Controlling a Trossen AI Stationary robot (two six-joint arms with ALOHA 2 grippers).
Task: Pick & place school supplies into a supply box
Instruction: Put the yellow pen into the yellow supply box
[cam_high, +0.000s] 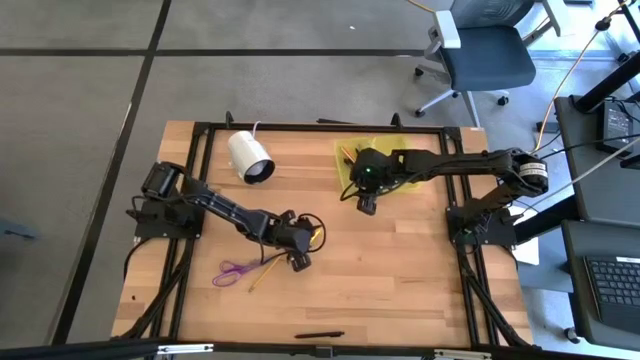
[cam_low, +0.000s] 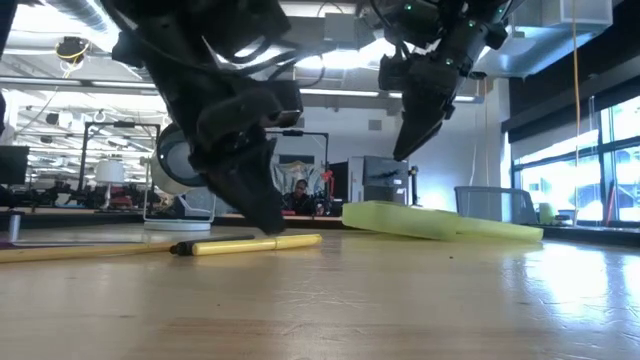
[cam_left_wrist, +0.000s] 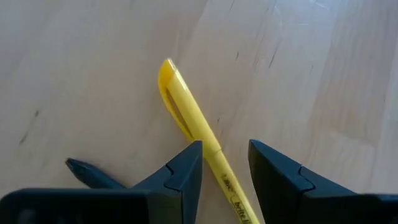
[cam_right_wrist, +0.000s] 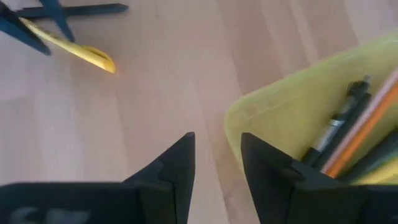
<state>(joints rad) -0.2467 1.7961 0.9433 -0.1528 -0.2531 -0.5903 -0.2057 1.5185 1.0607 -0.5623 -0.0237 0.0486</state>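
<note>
Left gripper (cam_high: 298, 262): seen low over the table at lower centre of the high view; fingers (cam_left_wrist: 180, 177) are set apart, one on each side of the yellow pen (cam_left_wrist: 193, 121), with a gap showing on both sides, so nothing is clamped
Yellow pen: laid flat on the wood, passing between the left fingers in the left wrist view; in the low view (cam_low: 255, 244) it is seen lying left of centre, touching the table under the gripper tip
Right gripper (cam_high: 366, 206): held above the table at upper centre of the high view, just beside the near edge of the box (cam_high: 350, 160); fingers (cam_right_wrist: 177, 171) are parted with bare wood and the box's corner edge between them, nothing held
Box: open, translucent yellow-green, placed at upper centre of the high view, partly covered by the right arm; shown at the right of the right wrist view (cam_right_wrist: 280, 112) and right of centre in the low view (cam_low: 440, 222)
Box contents: a black pen (cam_right_wrist: 339, 121) and an orange pencil (cam_right_wrist: 367, 127) are seen lying inside
Scissors (cam_high: 237, 270): purple, laid at lower left of the high view, near the left gripper
Black pen on table (cam_high: 320, 335): laid at the bottom edge of the high view, well apart from both grippers
White cylinder (cam_high: 250, 156): set at upper left of centre in the high view
</note>
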